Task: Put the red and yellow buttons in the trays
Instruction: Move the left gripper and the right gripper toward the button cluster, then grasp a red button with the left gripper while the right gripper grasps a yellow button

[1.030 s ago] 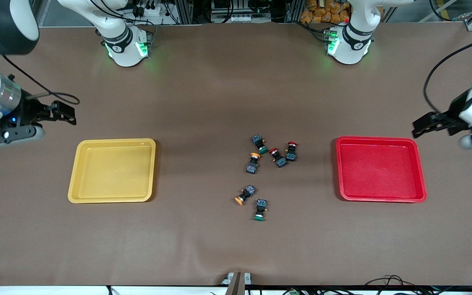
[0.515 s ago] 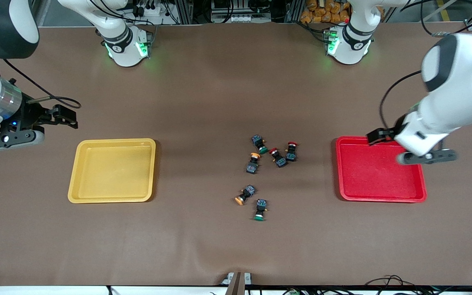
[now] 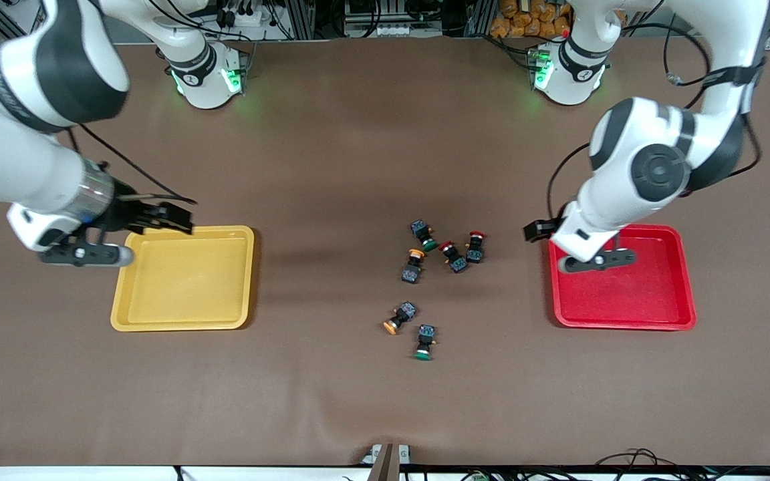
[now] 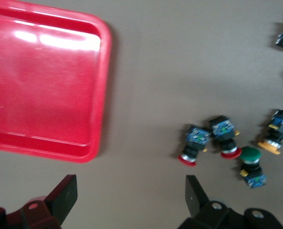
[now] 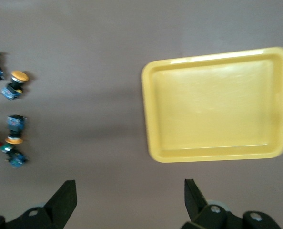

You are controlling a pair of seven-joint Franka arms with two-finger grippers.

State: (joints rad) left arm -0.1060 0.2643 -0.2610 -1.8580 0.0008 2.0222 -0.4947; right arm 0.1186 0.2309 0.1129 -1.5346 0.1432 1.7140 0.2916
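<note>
Buttons lie in a loose scatter on the brown surface between the two trays, none in either tray. Going across the front view: the right gripper hangs over the corner of the yellow tray farthest from the front camera, at the right arm's end of the surface. Its fingers stand wide apart, holding and touching nothing. The right arm comes down from its base and bends sharply, its forearm pointing toward the middle of the surface.

Next comes the yellow tray, shallow, with rounded corners. Toward the middle, five-odd switches with black-and-blue bodies lie on their sides. One yellow button lies in the upper cluster beside a green-capped one; the other yellow button lies nearer the front camera, just beside a second green one. The two red buttons, the first and the second, lie close together, nearly touching, on the side of the cluster toward the red tray.

The left gripper hovers over bare surface between the red buttons and the red tray, just beside that tray's rim. Its fingers are spread wide and carry nothing. The left arm arches over from its base, elbow high, its wrist over the red tray's corner.
</note>
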